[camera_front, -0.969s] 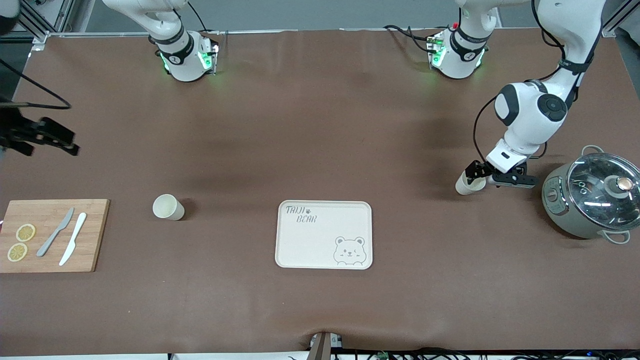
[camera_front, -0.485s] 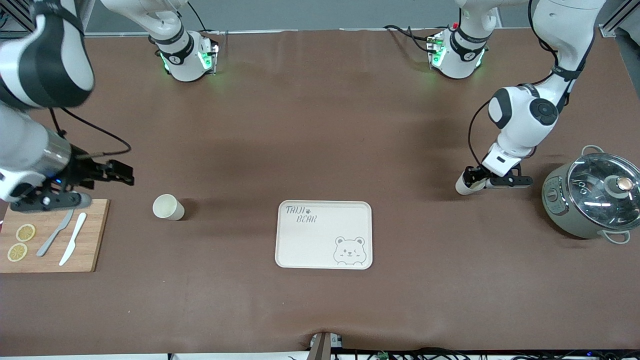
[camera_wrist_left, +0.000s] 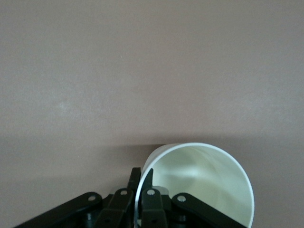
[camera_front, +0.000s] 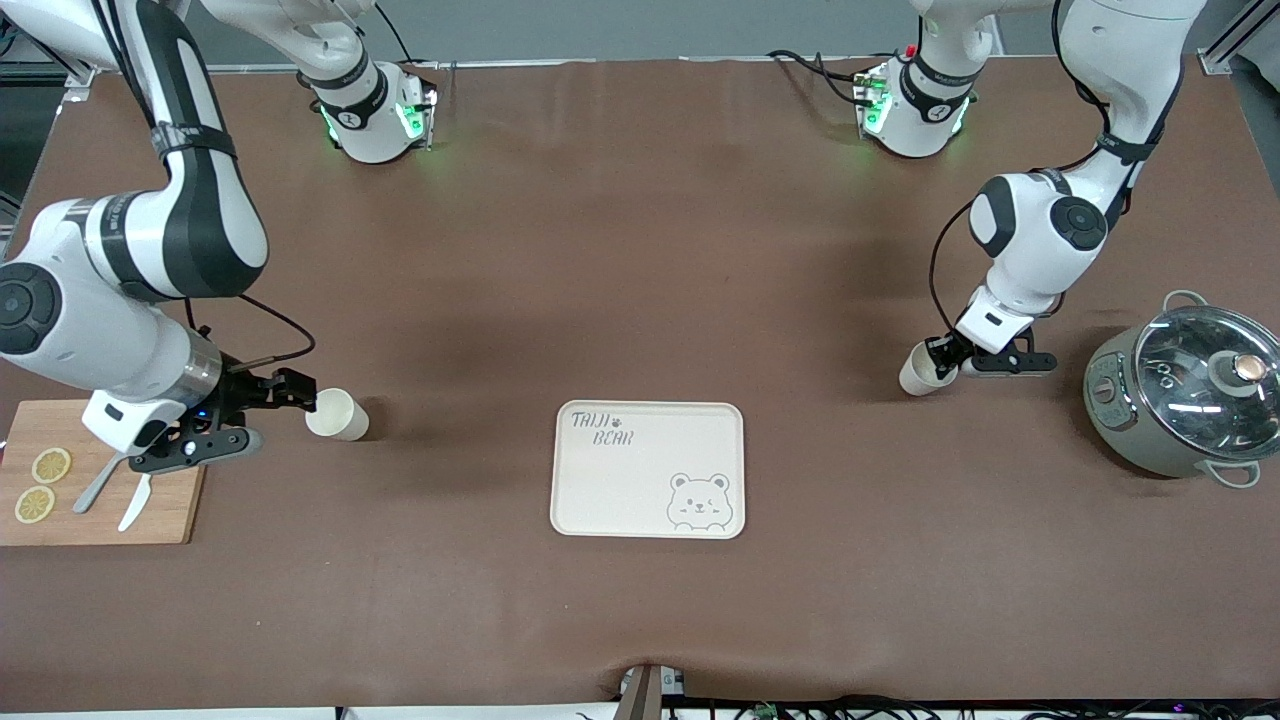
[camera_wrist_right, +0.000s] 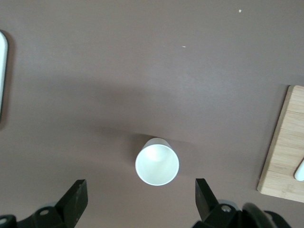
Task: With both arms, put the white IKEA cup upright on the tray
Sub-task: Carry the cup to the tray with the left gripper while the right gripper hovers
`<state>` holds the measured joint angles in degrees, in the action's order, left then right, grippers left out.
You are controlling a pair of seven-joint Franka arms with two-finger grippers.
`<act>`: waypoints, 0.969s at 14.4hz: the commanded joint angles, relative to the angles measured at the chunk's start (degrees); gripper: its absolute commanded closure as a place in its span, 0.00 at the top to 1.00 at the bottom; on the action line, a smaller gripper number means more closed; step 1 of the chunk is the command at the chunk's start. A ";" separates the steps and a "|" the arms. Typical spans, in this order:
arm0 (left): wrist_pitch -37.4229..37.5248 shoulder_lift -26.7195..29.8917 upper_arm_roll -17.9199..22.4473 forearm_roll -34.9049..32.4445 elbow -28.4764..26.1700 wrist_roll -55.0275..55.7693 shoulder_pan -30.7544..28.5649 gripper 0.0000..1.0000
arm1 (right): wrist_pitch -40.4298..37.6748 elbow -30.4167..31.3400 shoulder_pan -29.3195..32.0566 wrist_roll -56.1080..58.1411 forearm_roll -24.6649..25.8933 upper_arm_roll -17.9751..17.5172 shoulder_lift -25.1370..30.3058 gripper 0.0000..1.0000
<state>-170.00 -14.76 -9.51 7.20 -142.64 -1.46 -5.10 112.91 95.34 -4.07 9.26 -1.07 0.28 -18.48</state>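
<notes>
Cream tray (camera_front: 610, 480), grey bear drawing

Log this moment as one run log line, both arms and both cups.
left gripper: shut on cup rim, near pot | right gripper: open, beside second cup | tray: no cup yet

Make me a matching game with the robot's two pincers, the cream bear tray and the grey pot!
Things:
1. left pincer
2. right pincer
3. cream rectangular bear tray
4. grey round pot with glass lid

States or places:
A. nothing on it
B. open, beside a white cup standing on the table
C. at the left arm's end of the table
D. shut on the rim of a tilted white cup

Pairs: 1-D, 2-B, 3-A, 4-C
</notes>
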 commanded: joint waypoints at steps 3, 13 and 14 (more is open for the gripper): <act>0.54 -2.28 -3.23 1.76 6.66 8.11 1.66 0.00 | 6.09 3.27 6.26 14.89 -0.95 -0.45 -0.68 1.00; 15.01 -13.27 -1.49 -4.01 27.65 31.48 15.99 0.00 | 6.80 3.27 8.82 16.93 -5.70 -0.19 -6.04 1.00; 20.09 -14.23 -0.79 -9.09 31.34 36.73 17.39 0.00 | 6.62 3.36 8.82 17.20 -5.18 -0.19 -6.13 1.00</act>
<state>-157.41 -26.34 -12.11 4.31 -119.04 27.92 9.99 119.54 98.72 3.72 25.38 -5.85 0.50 -24.46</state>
